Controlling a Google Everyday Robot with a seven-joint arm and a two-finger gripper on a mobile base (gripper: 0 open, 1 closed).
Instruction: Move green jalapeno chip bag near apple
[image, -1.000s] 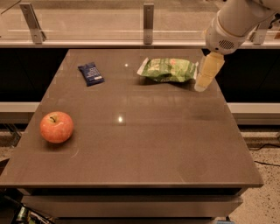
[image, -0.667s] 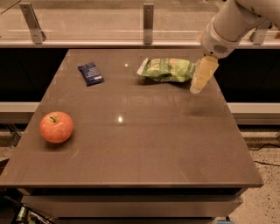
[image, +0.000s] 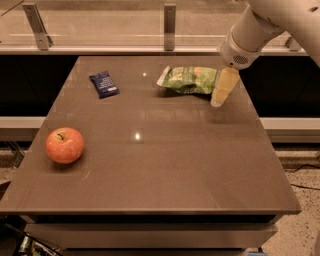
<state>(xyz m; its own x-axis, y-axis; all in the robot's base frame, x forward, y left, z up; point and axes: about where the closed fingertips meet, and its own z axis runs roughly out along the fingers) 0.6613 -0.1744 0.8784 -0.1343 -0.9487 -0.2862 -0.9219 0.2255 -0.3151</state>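
Observation:
The green jalapeno chip bag (image: 190, 80) lies flat at the back of the brown table (image: 165, 170), right of centre. The apple (image: 65, 145), red-orange with a dark stem, sits near the table's front left. My gripper (image: 221, 91) hangs from the white arm at the upper right, its pale fingers pointing down just off the bag's right end, low over the table. I cannot tell whether it touches the bag.
A small dark-blue packet (image: 104, 84) lies at the back left of the table. A glass barrier with metal posts (image: 170, 22) runs behind the table. Floor shows beyond the table's right edge (image: 272, 150).
The gripper has moved left and slightly down, closer to the right end of the chip bag. The bag, apple and blue packet have not moved.

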